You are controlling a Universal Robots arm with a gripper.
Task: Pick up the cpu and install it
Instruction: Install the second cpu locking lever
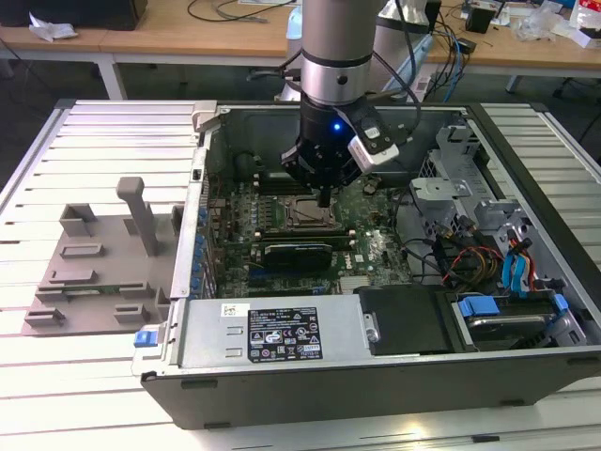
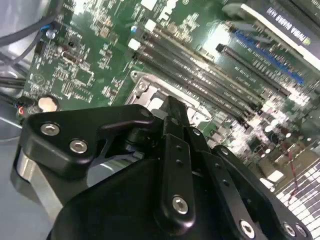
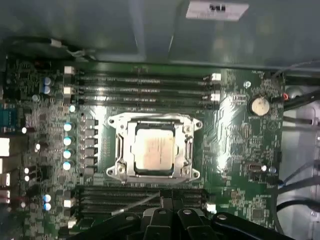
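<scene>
Cpu (image 3: 155,150) top was dull silver-grey w/ pale edge, in a shiny silver socket frame (image 3: 118,171). Board (image 3: 235,145) was green, slots (image 3: 142,86) black. Gripper (image 1: 324,199) black. Bench (image 1: 103,141) pale grey, ribbed. Case tab (image 1: 143,337) blue.

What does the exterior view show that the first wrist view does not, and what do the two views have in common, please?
The exterior view alone takes in the whole open computer case, the grey slatted table it lies on, the grey plastic fixture on the exterior view's left, and the arm above the claw. The first wrist view alone looks straight down on the cpu lying inside the metal socket frame, with the round coin battery nearby. Both show the green motherboard and the socket area beneath the claw.
</scene>
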